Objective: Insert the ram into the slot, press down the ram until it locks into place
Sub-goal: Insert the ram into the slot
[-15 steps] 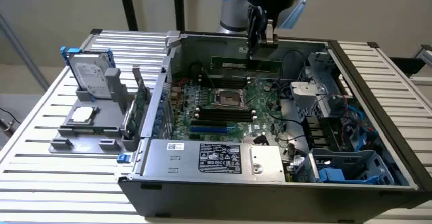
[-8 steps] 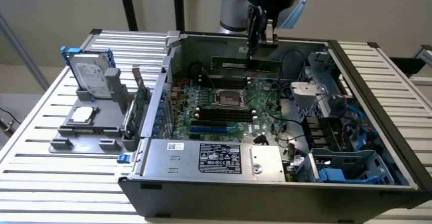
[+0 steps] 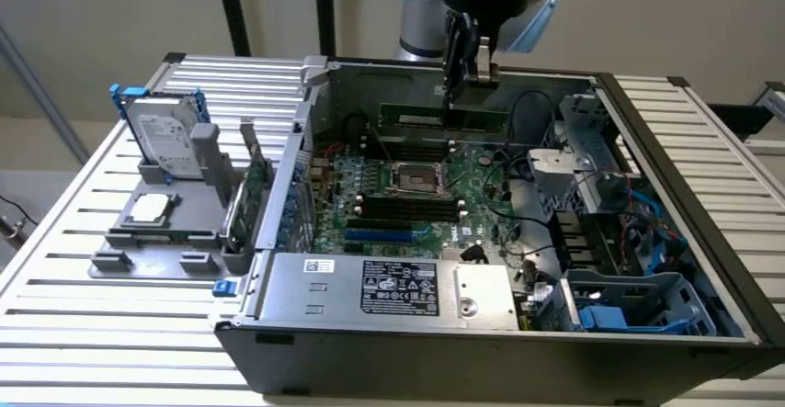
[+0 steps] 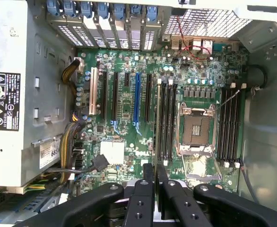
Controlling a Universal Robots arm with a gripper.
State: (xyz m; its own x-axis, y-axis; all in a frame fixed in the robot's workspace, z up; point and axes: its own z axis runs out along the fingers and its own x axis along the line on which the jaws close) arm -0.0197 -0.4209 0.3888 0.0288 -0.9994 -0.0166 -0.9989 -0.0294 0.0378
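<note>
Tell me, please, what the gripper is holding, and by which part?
The gripper appears to hold the ram, pinched at about the middle of its upper long edge.

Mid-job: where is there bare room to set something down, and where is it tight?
Bare slatted table lies in front of the gray holder at the exterior view's left, and another strip runs right of the case. Inside the case it is crowded: cables by the drive cage, a packed motherboard, and the gripper hanging above the ram.
</note>
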